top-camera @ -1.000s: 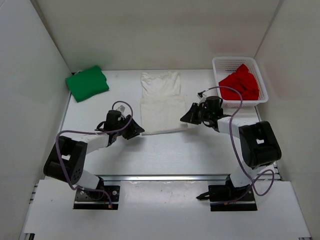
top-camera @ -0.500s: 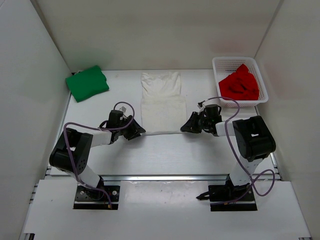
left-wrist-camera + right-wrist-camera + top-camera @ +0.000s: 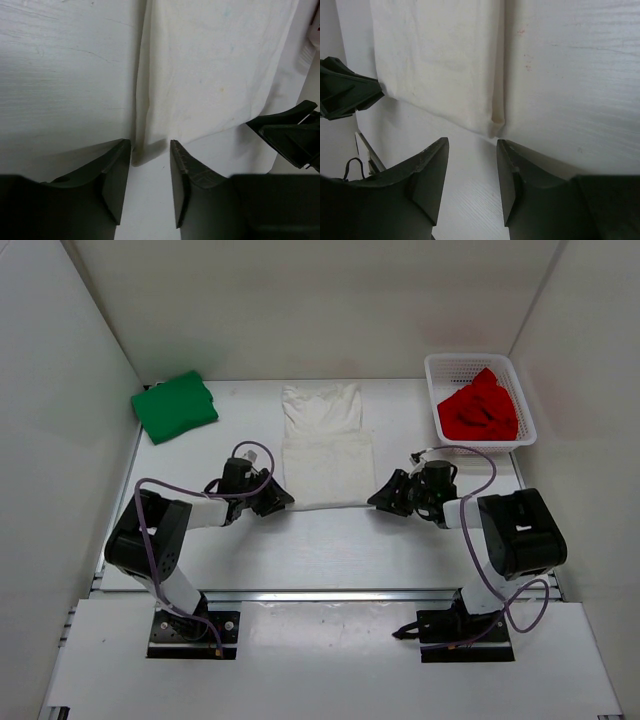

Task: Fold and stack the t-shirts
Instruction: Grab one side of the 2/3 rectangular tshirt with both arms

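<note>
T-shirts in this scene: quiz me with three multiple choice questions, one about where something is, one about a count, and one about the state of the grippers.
1. Where is the red shirt? A in the basket; B on top of another shirt; C held in the air.
2. How many shirts are in view? A two; B three; C four.
3. How do the left gripper and right gripper stand? A both open; B both shut; C one open, one shut.
Answers: 1 A, it lies bunched inside the mesh basket. 2 B, the red one, a green shirt and a white shirt. 3 A, each wrist view shows a gap between the fingers, with a near corner of the white shirt just ahead.
</note>
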You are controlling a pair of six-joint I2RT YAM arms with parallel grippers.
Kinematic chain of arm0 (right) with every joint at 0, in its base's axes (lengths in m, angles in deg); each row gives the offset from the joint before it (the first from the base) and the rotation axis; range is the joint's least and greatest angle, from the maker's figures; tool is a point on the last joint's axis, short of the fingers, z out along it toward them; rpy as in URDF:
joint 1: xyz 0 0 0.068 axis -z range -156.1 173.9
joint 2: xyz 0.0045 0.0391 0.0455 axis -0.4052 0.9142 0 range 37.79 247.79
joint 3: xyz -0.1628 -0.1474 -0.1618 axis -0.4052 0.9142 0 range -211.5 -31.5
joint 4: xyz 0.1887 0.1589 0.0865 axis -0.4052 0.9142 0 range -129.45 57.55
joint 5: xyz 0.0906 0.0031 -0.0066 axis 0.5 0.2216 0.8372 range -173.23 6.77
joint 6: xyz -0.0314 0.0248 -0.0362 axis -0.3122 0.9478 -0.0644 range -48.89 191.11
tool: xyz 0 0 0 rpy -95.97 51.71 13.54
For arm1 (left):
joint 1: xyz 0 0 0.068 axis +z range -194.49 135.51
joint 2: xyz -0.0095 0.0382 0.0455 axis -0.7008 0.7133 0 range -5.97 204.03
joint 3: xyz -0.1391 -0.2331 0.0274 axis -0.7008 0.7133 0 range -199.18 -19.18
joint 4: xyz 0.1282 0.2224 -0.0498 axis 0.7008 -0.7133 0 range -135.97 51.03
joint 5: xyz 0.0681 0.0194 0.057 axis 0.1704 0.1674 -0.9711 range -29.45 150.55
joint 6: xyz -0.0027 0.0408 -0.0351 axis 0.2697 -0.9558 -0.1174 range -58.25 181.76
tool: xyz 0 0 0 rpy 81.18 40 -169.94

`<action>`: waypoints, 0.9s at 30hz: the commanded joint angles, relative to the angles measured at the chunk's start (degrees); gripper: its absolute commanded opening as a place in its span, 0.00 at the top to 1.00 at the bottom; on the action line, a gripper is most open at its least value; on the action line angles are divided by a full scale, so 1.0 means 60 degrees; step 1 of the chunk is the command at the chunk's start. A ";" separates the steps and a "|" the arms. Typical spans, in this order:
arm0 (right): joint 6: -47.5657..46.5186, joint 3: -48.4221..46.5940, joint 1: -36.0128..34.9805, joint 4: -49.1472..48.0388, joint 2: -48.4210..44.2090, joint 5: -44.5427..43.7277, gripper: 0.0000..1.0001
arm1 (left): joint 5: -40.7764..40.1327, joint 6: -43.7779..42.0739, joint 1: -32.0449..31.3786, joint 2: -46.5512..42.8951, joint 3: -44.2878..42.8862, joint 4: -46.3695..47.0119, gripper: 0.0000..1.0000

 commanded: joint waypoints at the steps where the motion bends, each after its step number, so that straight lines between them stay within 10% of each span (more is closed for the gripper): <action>1: -0.0032 -0.0208 -0.0098 -0.0146 0.0504 -0.0481 0.58 | -0.0403 -0.0123 -0.0293 0.0355 -0.0198 -0.0290 0.54; 10: 0.0321 -0.0429 -0.0068 -0.0484 0.0989 -0.0334 0.99 | -0.0505 -0.0035 -0.0323 0.0180 -0.0242 -0.0335 0.87; 16: 0.0291 0.0872 -0.0494 -0.0104 -0.0545 -0.0540 1.00 | -0.0242 -0.0533 -0.0688 -0.0988 0.0414 -0.1417 1.00; 27: 0.1037 0.3001 -0.3556 0.5052 -0.7444 -0.2487 1.00 | -0.0652 -0.1414 -0.0967 -0.7594 0.2163 -0.6720 1.00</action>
